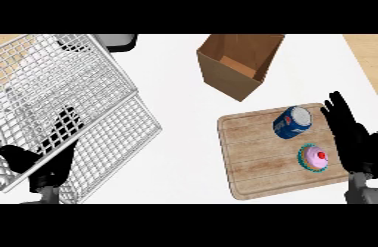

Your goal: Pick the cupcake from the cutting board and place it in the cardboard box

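Observation:
A cupcake [314, 157] with pink icing, a red cherry and a teal wrapper sits on the right part of the wooden cutting board [255, 156]. My right hand [351, 138] is just right of it, over the board's right edge, fingers straight and pointing away from me, holding nothing. The open cardboard box [238, 63] stands behind the board, tilted. My left hand [46, 158] rests at the lower left, behind the wire rack, fingers spread.
A blue soda can [293, 122] stands upright on the board, behind the cupcake. A large white wire dish rack [74, 101] fills the left side. A wooden surface [365, 53] borders the white counter at far right.

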